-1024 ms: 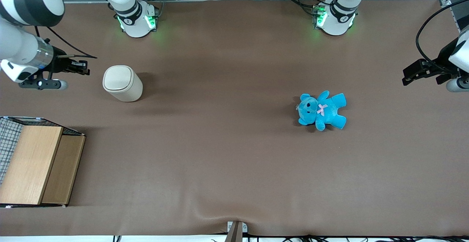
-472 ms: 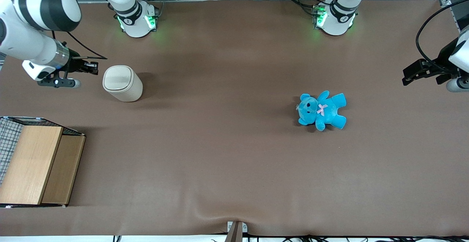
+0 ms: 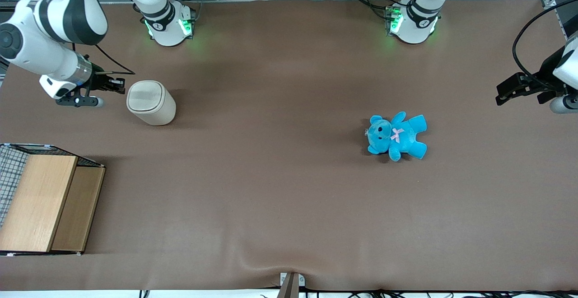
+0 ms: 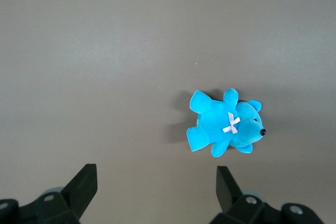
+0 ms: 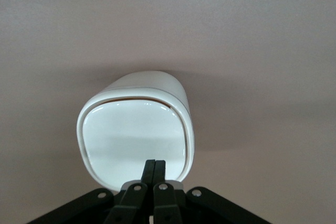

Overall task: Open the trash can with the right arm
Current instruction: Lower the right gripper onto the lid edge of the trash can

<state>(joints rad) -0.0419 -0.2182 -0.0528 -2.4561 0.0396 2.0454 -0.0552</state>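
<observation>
The right arm is holding its hand clenched, fingers pressed together, at the rim of the trash can. The can is standing on the brown counter, lid flat; whether the fingertips are touching it is unclear.

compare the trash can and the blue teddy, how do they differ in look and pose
The trash can is a hard, smooth, cream-white bin standing upright with its lid flat; the blue teddy is soft plush lying flat, limbs spread.
The trash can is plain; the teddy wears a pink bow.
The gripper, fingers shut, sits at the trash can's lid edge at the working arm's end; the teddy lies toward the parked arm's end.
Both are similar in size and rest on the brown table.
</observation>
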